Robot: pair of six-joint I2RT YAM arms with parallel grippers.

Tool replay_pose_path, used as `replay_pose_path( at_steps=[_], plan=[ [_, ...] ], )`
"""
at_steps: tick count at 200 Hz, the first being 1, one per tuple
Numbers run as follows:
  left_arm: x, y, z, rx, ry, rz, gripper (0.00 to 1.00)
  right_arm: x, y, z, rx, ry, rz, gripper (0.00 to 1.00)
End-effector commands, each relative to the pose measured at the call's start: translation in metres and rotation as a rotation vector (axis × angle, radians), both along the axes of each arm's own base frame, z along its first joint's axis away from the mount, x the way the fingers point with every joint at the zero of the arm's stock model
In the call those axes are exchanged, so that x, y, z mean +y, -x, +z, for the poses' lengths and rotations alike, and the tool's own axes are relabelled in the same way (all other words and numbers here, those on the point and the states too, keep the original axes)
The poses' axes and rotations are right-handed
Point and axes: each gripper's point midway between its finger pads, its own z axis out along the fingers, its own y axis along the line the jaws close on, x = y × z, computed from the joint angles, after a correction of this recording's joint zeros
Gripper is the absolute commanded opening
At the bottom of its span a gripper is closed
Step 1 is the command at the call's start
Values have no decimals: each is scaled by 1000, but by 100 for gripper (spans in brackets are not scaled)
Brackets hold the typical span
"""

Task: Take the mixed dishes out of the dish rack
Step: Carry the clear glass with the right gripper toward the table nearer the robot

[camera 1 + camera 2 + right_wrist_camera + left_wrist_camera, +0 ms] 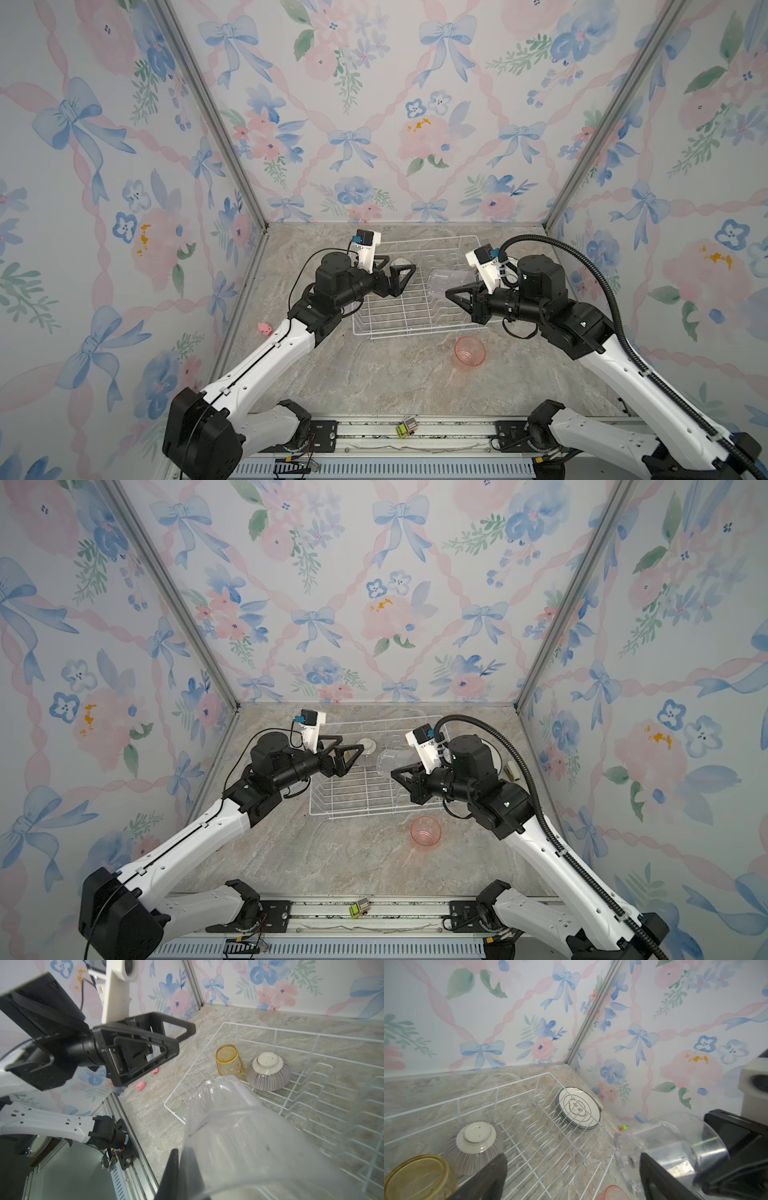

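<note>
The white wire dish rack (415, 334) sits mid-table. My right gripper (179, 1167) is shut on the wall of the clear tumbler (239, 1126), which it holds tilted above the rack's right side (446, 282). My left gripper (401, 270) hangs open over the rack's left side, empty (571, 1178). An upturned ribbed bowl (268, 1073) and an upturned yellow tumbler (228, 1061) stand in the rack's far left corner. A stack of white plates (577, 1108) lies on the table right of the rack. The pink tumbler (469, 351) stands upright in front of the rack.
Two small pink toys (140, 1085) lie on the table left of the rack, by the left wall. A green and yellow toy (406, 428) rests on the front rail. Floral walls close in the table on three sides.
</note>
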Motion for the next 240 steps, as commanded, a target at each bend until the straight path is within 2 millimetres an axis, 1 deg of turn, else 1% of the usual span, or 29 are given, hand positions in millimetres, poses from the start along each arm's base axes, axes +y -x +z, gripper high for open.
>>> replay_pose_path(
  at_steps=[1,8,16,35,46,60,84,100,115,152,168,201,240],
  plan=[
    [64,-11,-33,19,-223,349,98,-23,29,-46,-5,346,14,0],
    [75,-9,-38,30,-245,396,98,-23,37,-56,3,405,32,0],
    [83,-7,-44,43,-268,425,98,-22,45,-66,13,466,49,0],
    [95,-3,-52,65,-301,471,98,-20,61,-87,15,590,87,0],
    [97,-1,-53,65,-305,473,98,-17,69,-98,14,643,104,0],
    [97,-1,-51,62,-303,475,98,-8,80,-112,25,688,149,0],
    [95,-2,-51,62,-312,468,98,6,89,-135,56,746,206,0],
    [93,-3,-54,72,-319,457,98,15,90,-151,78,787,234,0],
    [90,-4,-56,80,-325,444,98,19,87,-165,87,837,243,0],
    [86,-4,-59,92,-344,423,98,23,79,-194,126,953,264,0],
    [87,-4,-60,92,-349,422,98,23,76,-204,141,989,280,0],
    [87,-4,-61,94,-352,414,98,25,70,-218,169,1026,302,0],
    [88,-5,-65,106,-353,403,98,26,61,-226,194,1025,308,0]
  ],
)
